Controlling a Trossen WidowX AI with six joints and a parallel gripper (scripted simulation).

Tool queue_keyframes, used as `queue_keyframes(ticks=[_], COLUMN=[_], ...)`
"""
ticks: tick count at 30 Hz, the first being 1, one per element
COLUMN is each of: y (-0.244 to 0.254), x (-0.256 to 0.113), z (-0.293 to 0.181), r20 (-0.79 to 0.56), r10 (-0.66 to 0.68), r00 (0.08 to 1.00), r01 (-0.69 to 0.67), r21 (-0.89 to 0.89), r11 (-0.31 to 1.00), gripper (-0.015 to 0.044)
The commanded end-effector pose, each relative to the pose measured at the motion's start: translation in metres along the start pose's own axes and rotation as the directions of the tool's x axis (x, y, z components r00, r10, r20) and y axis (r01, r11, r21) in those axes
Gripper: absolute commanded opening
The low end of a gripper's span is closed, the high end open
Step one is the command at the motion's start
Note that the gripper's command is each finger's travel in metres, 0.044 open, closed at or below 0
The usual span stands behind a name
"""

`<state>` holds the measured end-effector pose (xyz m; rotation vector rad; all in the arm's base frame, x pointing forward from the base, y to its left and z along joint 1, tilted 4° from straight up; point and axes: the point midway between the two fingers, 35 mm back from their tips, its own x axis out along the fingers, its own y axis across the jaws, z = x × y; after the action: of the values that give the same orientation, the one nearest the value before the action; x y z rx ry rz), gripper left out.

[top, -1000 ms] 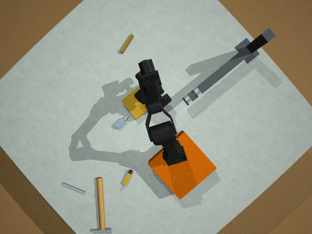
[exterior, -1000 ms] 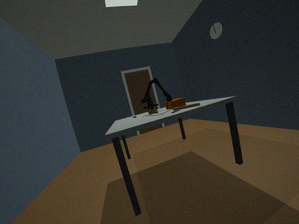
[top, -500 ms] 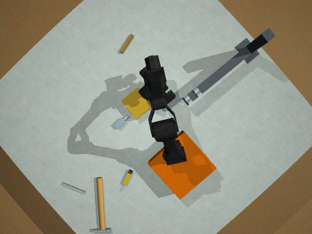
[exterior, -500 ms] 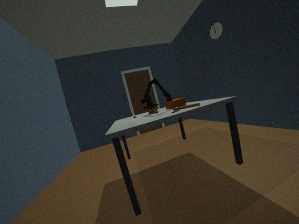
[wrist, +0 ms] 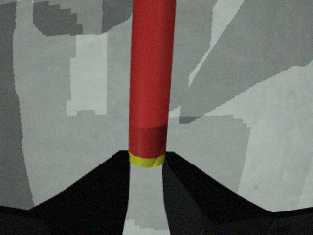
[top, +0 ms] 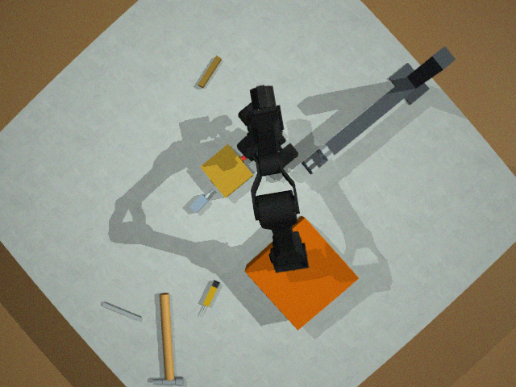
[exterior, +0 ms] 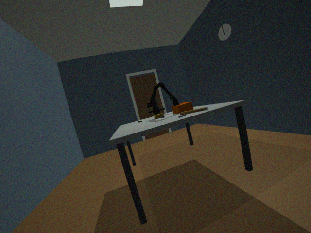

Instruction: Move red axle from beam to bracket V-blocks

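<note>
With the red axle [top: 243, 158] [wrist: 152, 73] gripped by the pincer [top: 260, 147] [exterior: 156, 113] [wrist: 147, 161] near frame centre, extraction from the yellow beam [top: 230, 179] [exterior: 158, 116] looks well along, full clearance unclear; seating in the V-blocks [top: 318, 157], right of centre, release and retreat remain.

1 black arm [top: 276, 208] [exterior: 166, 91], raised from its base and bent at a high elbow [exterior: 160, 84]. Forearm descends to the wrist [top: 266, 129]; gripper [exterior: 157, 111] [wrist: 147, 161] directed downward. 2 fingers, tips narrowly apart, level with each other in the wrist view, clamped under load.
</note>
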<state>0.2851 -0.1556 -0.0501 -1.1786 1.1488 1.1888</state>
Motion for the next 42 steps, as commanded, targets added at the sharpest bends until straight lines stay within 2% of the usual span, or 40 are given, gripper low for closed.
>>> queue_keyframes(ticks=[1,23,35,39,40,42], y=[-0.002,-0.001,-0.001,-0.001,-0.001,-0.001], x=[-0.001,0.011,0.009,-0.002,-0.003,-0.006], z=[-0.008,-0.018,-0.018,-0.018,-0.018,-0.018], r20=[-0.004,-0.005,-0.003,-0.005,-0.005,-0.005], r10=[-0.006,-0.006,-0.005,-0.006,-0.006,-0.006], r00=[1.0,1.0,1.0,1.0,1.0,1.0], r01=[0.006,0.006,0.005,0.006,0.006,0.006], r21=[-0.005,-0.005,-0.001,-0.005,-0.005,-0.005], r11=[1.0,1.0,1.0,1.0,1.0,1.0], gripper=[0.0,0.0,0.0315,0.042,0.044,0.044])
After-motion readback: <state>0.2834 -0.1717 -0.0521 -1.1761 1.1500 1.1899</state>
